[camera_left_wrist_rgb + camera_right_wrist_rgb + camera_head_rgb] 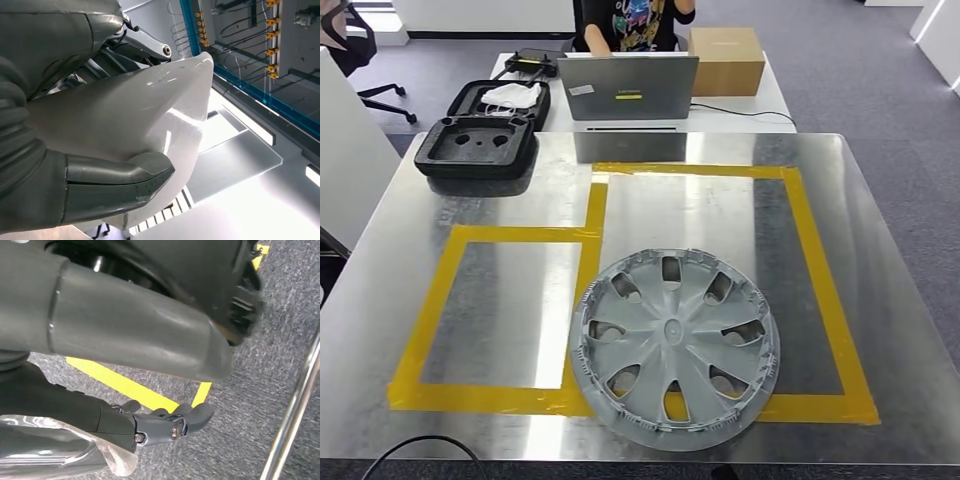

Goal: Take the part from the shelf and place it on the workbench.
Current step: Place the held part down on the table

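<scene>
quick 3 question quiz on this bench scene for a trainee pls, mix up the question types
1. True or false: the wheel cover lies wholly inside one rectangle of yellow tape.
2. Multiple choice: what stands to the right of the laptop in the head view? A) a cardboard box B) a mug C) a toolbox
3. Fill in: the black foam case sits at the far ___ corner of the workbench.

Key:
1. False. It overlaps the tape line between the two rectangles and the near line as well.
2. A
3. left
</scene>
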You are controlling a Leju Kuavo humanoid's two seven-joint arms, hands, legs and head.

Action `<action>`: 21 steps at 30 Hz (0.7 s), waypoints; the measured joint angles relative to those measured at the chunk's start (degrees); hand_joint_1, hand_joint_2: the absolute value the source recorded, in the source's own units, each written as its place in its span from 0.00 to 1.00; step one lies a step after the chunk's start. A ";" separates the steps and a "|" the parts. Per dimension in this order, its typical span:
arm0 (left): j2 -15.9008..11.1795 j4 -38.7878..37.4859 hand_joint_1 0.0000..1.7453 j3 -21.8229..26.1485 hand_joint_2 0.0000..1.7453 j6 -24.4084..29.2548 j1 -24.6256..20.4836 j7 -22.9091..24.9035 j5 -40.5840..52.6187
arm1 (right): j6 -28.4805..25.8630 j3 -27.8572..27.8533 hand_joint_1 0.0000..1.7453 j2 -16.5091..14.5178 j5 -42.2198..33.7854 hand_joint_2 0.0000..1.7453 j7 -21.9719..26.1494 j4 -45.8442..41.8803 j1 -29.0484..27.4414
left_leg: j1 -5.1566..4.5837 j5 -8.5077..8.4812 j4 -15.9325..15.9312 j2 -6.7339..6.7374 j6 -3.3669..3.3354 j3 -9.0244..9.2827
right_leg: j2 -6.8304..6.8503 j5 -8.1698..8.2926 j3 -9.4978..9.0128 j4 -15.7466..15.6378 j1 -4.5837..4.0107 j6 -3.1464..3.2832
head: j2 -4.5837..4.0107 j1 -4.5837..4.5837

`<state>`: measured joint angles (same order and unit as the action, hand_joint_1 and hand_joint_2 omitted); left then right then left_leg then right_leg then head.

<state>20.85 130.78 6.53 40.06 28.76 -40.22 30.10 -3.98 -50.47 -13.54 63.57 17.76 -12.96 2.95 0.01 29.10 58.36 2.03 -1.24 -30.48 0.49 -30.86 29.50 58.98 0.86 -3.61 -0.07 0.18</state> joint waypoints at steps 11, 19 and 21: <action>-0.08 -0.25 1.00 -0.04 1.00 0.02 0.02 0.01 0.04 | -0.02 -0.02 0.00 0.01 0.07 0.00 0.01 0.00 0.03 | 0.29 7.75 13.86 -1.34 2.11 -4.03 | -0.50 2.59 3.47 -0.72 -0.25 3.74 | 0.00 -0.25; -0.03 -0.30 1.00 -0.06 1.00 0.02 -0.02 0.01 0.04 | -0.07 -0.04 0.00 0.00 0.29 0.00 0.01 0.00 0.12 | -0.13 1.42 -2.57 -1.90 0.00 3.80 | -1.01 4.74 5.14 -0.93 -0.32 1.72 | 0.00 -0.24; 0.03 -0.31 1.00 -0.11 1.00 0.02 -0.01 0.01 0.05 | -0.10 -0.06 0.00 0.01 0.32 0.00 0.01 0.00 0.08 | 0.16 0.08 -3.10 -1.59 -0.74 2.70 | -0.98 1.19 6.60 2.12 -0.28 1.24 | 0.00 -0.04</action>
<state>20.87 130.47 6.42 40.09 28.75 -40.22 30.15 -4.08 -50.53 -13.53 63.89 17.76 -12.96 3.03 0.17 29.18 55.26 0.44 -1.98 -27.78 -0.48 -29.67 36.10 61.11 0.58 -2.36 -0.07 0.14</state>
